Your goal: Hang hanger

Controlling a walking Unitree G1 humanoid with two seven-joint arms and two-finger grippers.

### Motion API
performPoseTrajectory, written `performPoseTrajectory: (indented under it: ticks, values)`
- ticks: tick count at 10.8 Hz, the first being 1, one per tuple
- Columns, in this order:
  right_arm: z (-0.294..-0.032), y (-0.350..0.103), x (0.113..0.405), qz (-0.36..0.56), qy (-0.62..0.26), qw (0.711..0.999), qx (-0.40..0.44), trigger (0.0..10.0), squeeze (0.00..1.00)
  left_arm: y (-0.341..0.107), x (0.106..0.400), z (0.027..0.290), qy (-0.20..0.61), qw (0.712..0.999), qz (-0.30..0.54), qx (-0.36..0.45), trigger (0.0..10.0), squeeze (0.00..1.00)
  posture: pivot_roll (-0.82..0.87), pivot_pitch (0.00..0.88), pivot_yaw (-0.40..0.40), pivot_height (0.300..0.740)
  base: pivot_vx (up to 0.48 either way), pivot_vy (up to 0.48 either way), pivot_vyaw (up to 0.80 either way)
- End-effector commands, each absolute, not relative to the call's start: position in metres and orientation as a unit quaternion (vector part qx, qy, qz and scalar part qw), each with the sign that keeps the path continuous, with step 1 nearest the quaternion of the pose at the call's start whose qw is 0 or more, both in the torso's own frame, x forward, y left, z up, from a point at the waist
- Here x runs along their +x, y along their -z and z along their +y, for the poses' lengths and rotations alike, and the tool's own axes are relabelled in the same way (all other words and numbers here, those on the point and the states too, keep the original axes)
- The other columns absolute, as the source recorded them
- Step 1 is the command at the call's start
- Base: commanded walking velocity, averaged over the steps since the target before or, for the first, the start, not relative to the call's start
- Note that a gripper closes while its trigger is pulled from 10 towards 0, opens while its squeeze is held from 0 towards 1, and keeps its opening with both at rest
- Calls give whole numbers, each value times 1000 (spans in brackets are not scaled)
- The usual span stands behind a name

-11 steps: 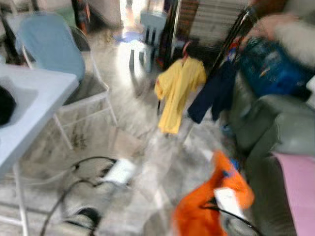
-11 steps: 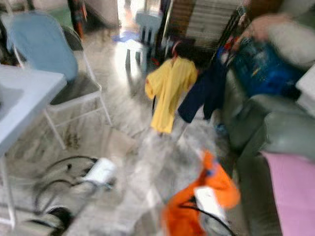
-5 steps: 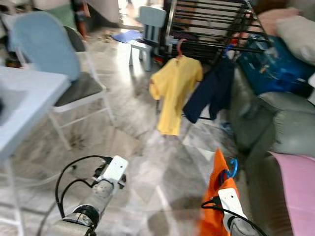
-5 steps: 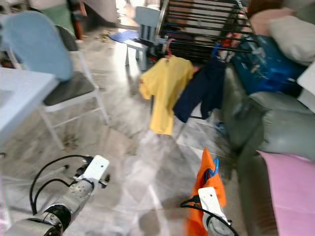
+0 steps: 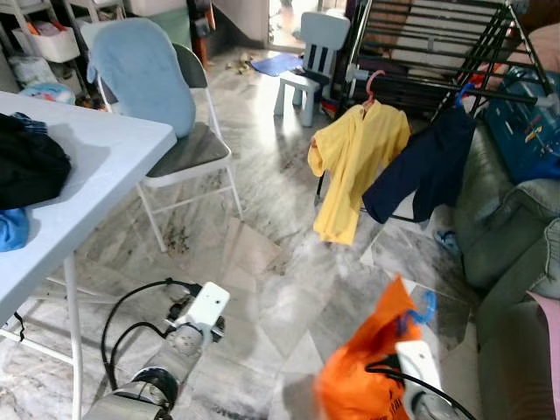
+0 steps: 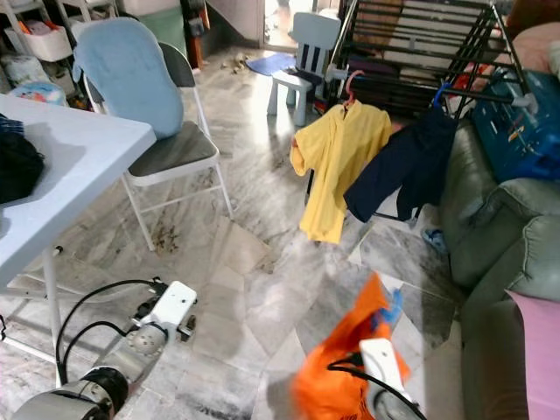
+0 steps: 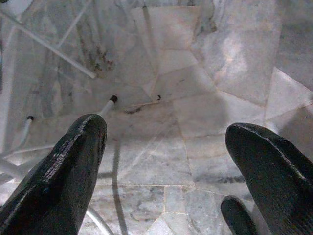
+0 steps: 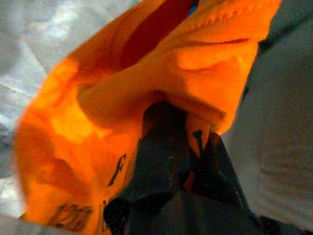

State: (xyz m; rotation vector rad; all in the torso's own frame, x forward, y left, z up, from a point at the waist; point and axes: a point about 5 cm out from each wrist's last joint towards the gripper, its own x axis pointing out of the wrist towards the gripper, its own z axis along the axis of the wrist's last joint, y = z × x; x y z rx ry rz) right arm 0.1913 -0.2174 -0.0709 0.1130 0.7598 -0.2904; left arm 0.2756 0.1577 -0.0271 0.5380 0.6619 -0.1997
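Observation:
An orange shirt (image 5: 363, 367) on a blue hanger (image 5: 426, 306) hangs low at my right side, a little blurred. My right gripper (image 8: 188, 132) is shut on it, with orange cloth bunched around the black fingers (image 8: 161, 147). Ahead at the upper right stands a black drying rack (image 5: 437, 44). On its near rail hang a yellow shirt (image 5: 354, 166) on a pink hanger (image 5: 374, 81) and a navy garment (image 5: 424, 166) on a blue hanger (image 5: 461, 90). My left gripper (image 7: 166, 147) is open over the marble floor, holding nothing.
A white table (image 5: 79, 175) with a black cloth (image 5: 31, 162) is on the left, a folding chair with a blue towel (image 5: 144, 79) behind it. A small pale-blue chair (image 5: 317, 39) stands by the rack. A grey sofa (image 5: 516, 245) lines the right.
The camera has swung, so the rack now sits further right and sharper. The orange shirt has spread out to the left. A pink pillow seen at the upper right is partly out of view.

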Motion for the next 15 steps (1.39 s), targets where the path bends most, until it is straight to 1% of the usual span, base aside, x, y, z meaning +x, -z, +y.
performPoseTrajectory:
  ticks: [1, 2, 3, 4, 6, 8, 10, 11, 15]
  values:
    - [-225, 71, 188, 371, 166, 912, 62, 10000, 0, 26, 277, 158, 98, 905, 321, 261, 10000, 0, 77, 0, -54, 740, 0, 0, 0]
    - [-228, 73, 183, 372, 192, 904, 85, 10000, 0, 28, 275, 165, 79, 900, 337, 264, 10000, 0, 74, 0, -49, 740, 0, 0, 0]
    - [-230, 74, 181, 372, 201, 901, 97, 10000, 0, 30, 272, 177, 39, 896, 360, 258, 10000, 0, 71, 0, -46, 740, 0, 0, 0]
    - [-230, 75, 178, 377, 200, 898, 108, 10000, 0, 33, 268, 186, 24, 891, 379, 248, 10000, 0, 69, 0, -45, 740, 0, 0, 0]
    - [-221, 82, 171, 401, 165, 894, 116, 10000, 0, 40, 257, 197, 21, 883, 398, 249, 10000, 0, 80, 0, -51, 740, 0, 0, 0]
    - [-219, 83, 170, 409, 151, 893, 113, 10000, 0, 50, 241, 205, 20, 859, 441, 261, 10000, 0, 98, 0, -66, 740, 0, 0, 0]
    - [-217, 81, 174, 408, 138, 896, 110, 10000, 0, 51, 238, 208, 12, 858, 444, 258, 10000, 0, 105, 0, -73, 740, 0, 0, 0]
    - [-217, 80, 177, 405, 135, 898, 111, 10000, 0, 52, 237, 208, 8, 860, 453, 237, 10000, 0, 105, 0, -74, 740, 0, 0, 0]
    - [-216, 78, 181, 398, 128, 902, 109, 10000, 0, 55, 234, 203, 26, 856, 467, 220, 10000, 0, 100, 0, -71, 740, 0, 0, 0]
